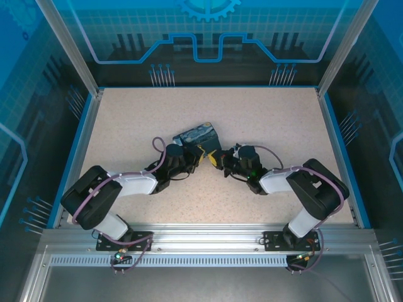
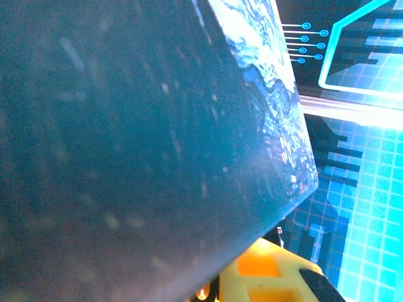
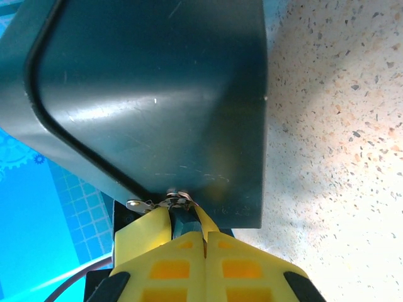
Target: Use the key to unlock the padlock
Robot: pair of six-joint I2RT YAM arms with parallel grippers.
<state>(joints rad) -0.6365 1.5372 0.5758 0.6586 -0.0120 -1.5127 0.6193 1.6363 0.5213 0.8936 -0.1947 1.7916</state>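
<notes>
Claws met at the box (image 1: 200, 135): right claw (image 3: 186, 217) pinched the key (image 3: 179, 200) at its edge; left claw (image 1: 195, 157) seemingly gripped its side.

The key (image 3: 171, 201) is a tiny, thin metal sliver, dark with a paler silvery end. It is pinched at the very tips of my right claw (image 3: 186, 215), whose jaws are closed on it. The key's pale end touches the lower edge of the blue painted box (image 1: 198, 137), near the middle of the desk (image 1: 126, 113).
</notes>
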